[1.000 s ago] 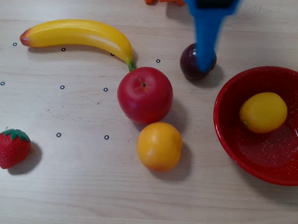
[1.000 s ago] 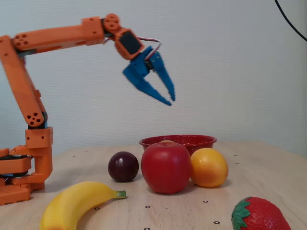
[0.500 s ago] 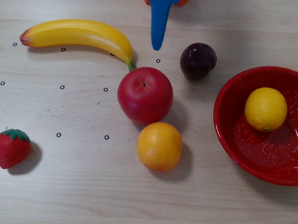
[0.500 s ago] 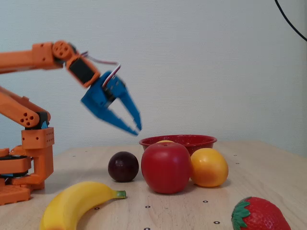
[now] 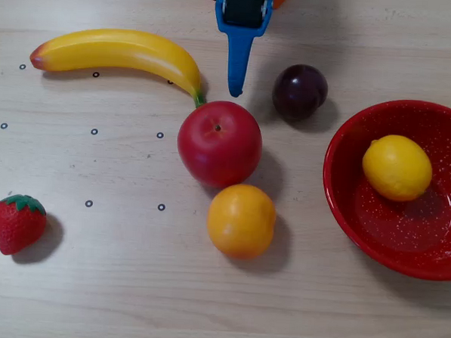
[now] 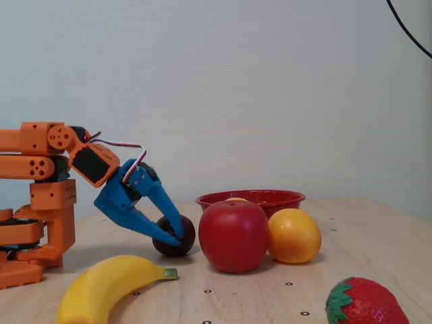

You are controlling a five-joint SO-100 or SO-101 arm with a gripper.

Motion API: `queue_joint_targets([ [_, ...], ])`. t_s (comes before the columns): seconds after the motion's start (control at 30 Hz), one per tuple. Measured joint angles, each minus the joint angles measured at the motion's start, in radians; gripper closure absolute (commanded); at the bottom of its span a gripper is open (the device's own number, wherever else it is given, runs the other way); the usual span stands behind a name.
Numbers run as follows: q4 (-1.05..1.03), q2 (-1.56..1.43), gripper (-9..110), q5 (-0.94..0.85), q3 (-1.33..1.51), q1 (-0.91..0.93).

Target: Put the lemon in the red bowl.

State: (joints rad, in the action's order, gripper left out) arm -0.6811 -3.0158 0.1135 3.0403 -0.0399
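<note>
The lemon (image 5: 396,167) lies inside the red bowl (image 5: 345,192) at the right of the overhead view, toward the bowl's upper left. In the fixed view only a sliver of the lemon (image 6: 235,199) shows above the apple, inside the bowl (image 6: 280,200). My blue gripper (image 5: 235,88) enters from the top of the overhead view and is shut and empty. It hangs low between the banana's stem and the dark plum, well left of the bowl. In the fixed view the gripper (image 6: 175,236) points down in front of the plum.
A banana (image 5: 118,53), a red apple (image 5: 219,143), an orange fruit (image 5: 241,220), a dark plum (image 5: 299,91) and a strawberry (image 5: 18,223) lie on the wooden table. The orange arm base (image 6: 34,209) stands at the left in the fixed view.
</note>
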Motion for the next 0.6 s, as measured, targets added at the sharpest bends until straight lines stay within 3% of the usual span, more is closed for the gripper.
queue_joint_targets([
  [0.6,-0.201,-0.201,101,-0.074,0.069,0.0],
])
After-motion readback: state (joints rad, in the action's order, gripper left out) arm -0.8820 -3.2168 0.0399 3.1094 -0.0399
